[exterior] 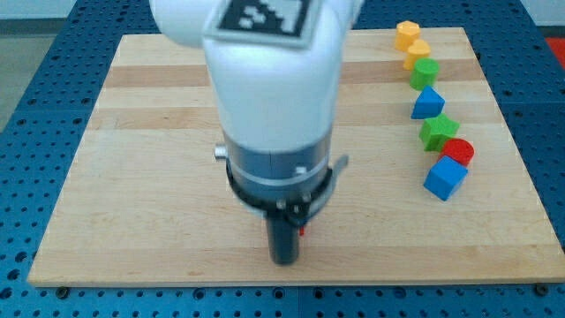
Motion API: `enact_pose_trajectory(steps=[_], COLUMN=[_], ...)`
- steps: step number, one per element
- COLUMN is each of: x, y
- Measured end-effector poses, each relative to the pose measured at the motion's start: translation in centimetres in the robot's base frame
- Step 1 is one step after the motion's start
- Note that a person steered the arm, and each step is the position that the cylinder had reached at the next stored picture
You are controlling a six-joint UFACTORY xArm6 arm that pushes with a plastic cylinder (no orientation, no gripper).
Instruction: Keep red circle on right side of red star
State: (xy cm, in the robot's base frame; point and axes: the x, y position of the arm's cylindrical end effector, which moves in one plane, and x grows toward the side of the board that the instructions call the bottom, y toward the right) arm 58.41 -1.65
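Observation:
The red circle (459,151) lies near the view's right edge, between a green star (438,132) above it and a blue cube (444,179) below it. Only a small sliver of a red block (302,231), probably the red star, shows at the right side of my rod near the view's bottom centre; the rest is hidden behind the arm. My tip (283,261) is at the board's lower middle, right beside that red sliver and far to the left of the red circle.
A column of blocks runs down the right side: a yellow block (407,34), a second yellow block (417,49), a green block (425,72) and a blue triangle (427,103). The wooden board (132,177) lies on a blue perforated table.

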Motion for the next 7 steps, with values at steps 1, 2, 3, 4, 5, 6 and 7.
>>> enact_pose_trajectory(steps=[1, 2, 3, 4, 5, 6, 7], x=[-3.7, -1.9, -3.4, -7.7, -13.7, -11.7, -15.4], y=[0.0, 0.0, -1.4, -0.2, -0.2, 3.0, 4.0])
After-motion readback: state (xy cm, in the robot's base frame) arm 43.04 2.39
